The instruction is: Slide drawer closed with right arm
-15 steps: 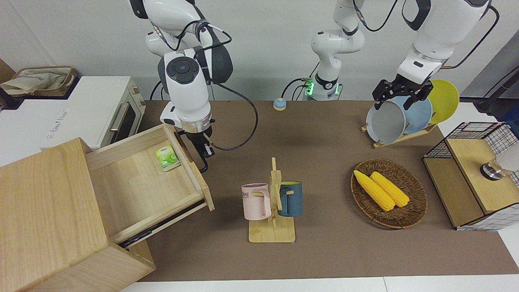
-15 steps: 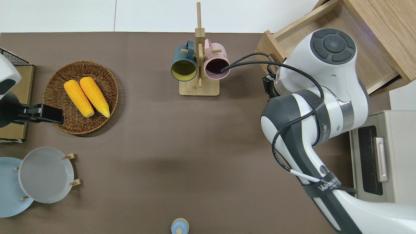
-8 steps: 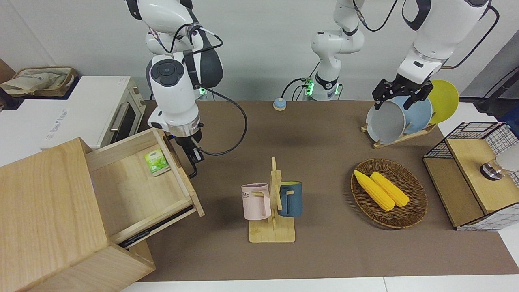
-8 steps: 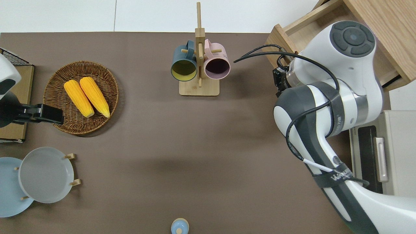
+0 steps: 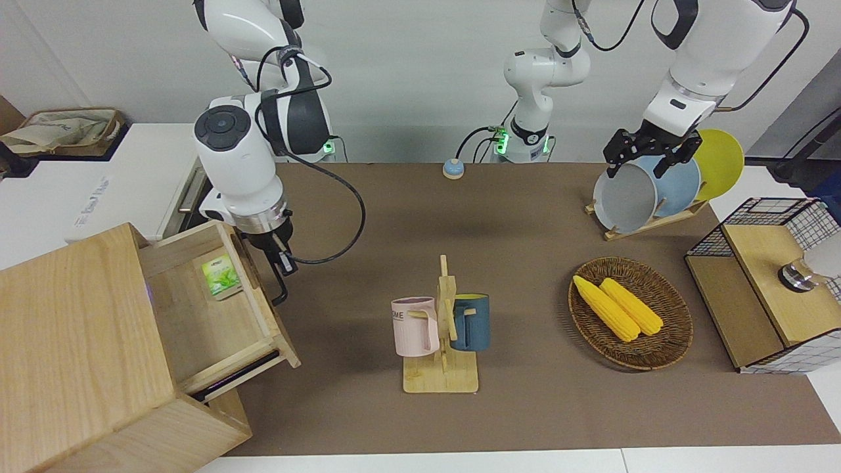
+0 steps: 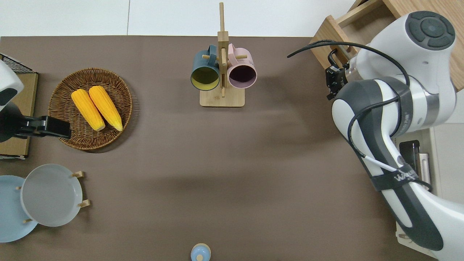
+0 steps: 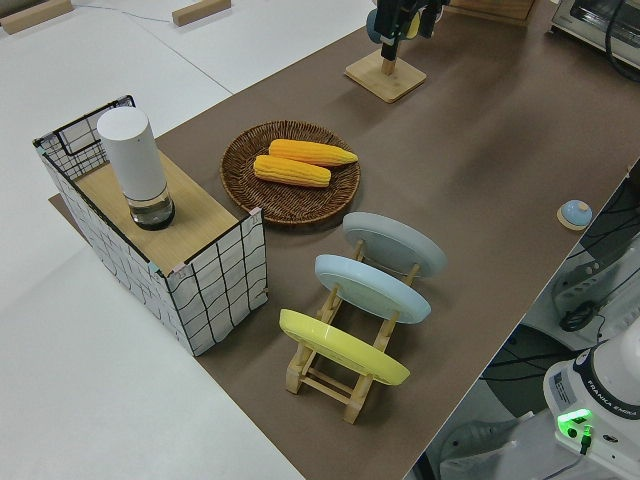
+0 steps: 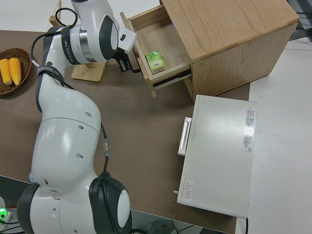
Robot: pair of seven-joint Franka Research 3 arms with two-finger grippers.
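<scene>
**Four cameras around the mug rack**

The front view faces the robots across the table, the mug rack low in its centre. The overhead view looks straight down, the rack near its top edge. The left side view looks diagonally along the table, the rack distant. The right side view looks steeply down from close range. The front and overhead views share the mug rack.

White right arm with dark joints, looping black cable
</scene>
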